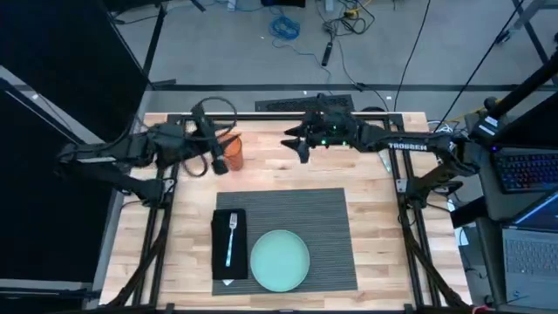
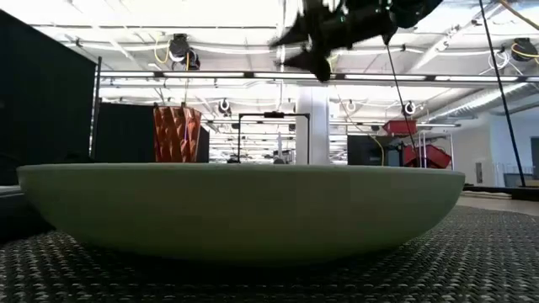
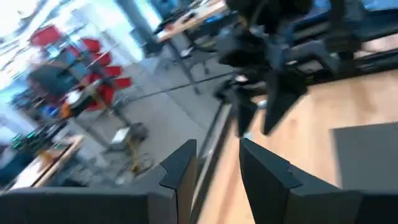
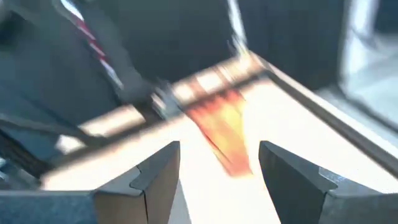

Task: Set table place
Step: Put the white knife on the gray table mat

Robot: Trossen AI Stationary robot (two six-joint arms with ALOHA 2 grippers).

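Note:
The dark grey ribbed placemat [image 1: 296, 228] lies on the wooden table [image 1: 366, 166] near its front edge. A pale teal plate [image 1: 280, 260] [image 2: 244, 210] rests on the mat. To the plate's left lies a black napkin [image 1: 229, 246] with a fork [image 1: 232, 237] on top. An orange cup [image 1: 233, 154] [image 2: 177, 133] [image 4: 224, 134] stands at the far left. My left gripper [image 1: 216, 157] [image 3: 217, 165] hovers just left of the cup, slightly open and with nothing in it. My right gripper [image 1: 296, 144] [image 4: 217, 165] [image 2: 307, 50] hangs open, high over the far middle, pointing toward the cup.
Black frame posts stand at the table's left edge [image 1: 161, 187] and right edge [image 1: 405, 187]. Bare wood lies between the placemat and the far edge. A laptop [image 1: 532, 170] sits beyond the table's right side.

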